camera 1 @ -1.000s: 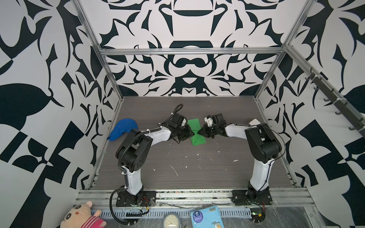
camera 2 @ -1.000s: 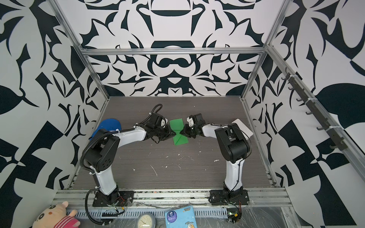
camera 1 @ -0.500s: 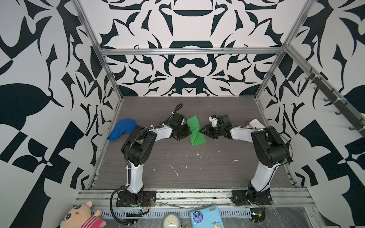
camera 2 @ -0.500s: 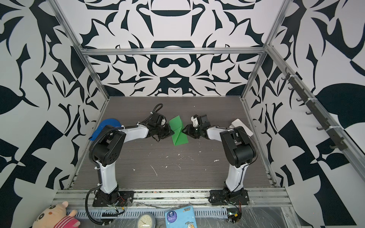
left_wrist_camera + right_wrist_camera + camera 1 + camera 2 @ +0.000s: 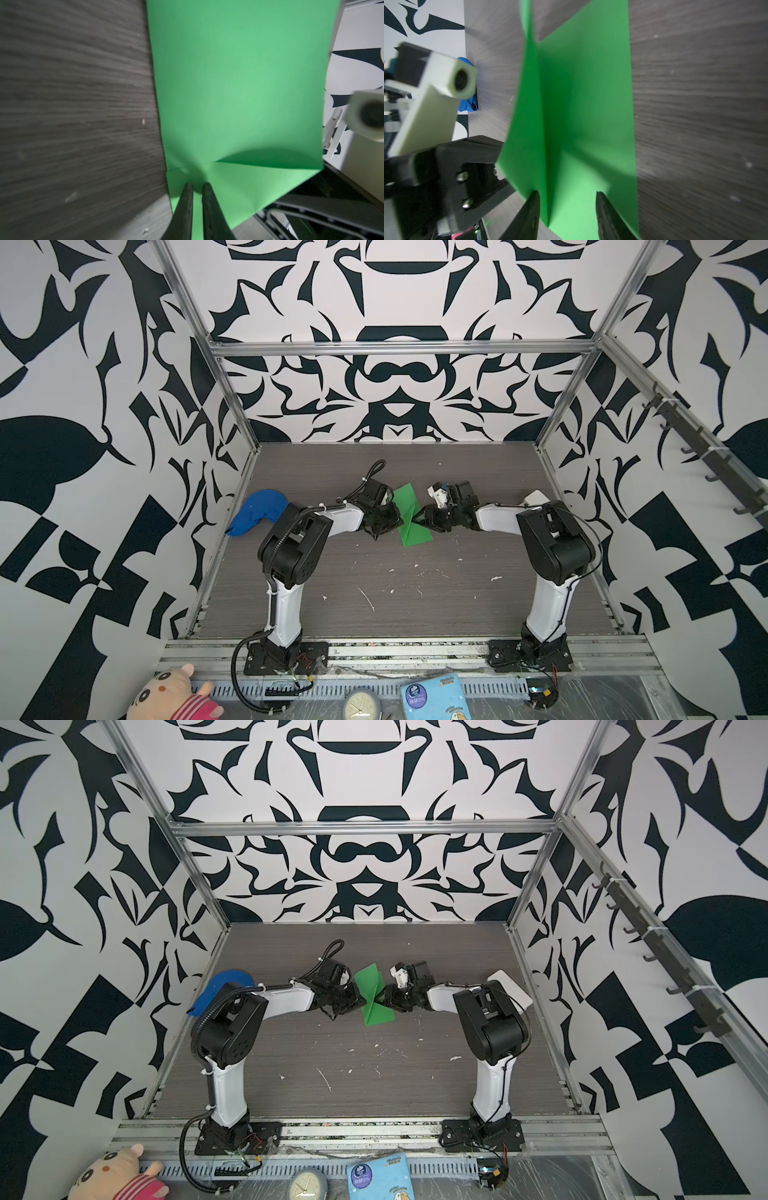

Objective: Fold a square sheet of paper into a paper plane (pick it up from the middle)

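no text can be read anywhere. the blue packet (image 5: 434, 699) by the front rail, seen in both top views, carries a round badge and yellow lettering, too small to make out. the clock (image 5: 362, 708) beside it has numerals too small to read.

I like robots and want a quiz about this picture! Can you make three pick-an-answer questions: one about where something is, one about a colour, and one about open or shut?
1. Where is the blue cap?
A) at the left edge of the table
B) between the two arms
C) on a wall hook

2. What colour is the paper?
A) red
B) green
C) yellow

3. How are the right fingers?
A) squeezed shut
B) spread apart
C) out of sight

Answers:
1 A, it lies far left on the table.
2 B, the paper is bright green.
3 B, the wrist view shows a wide gap between them.
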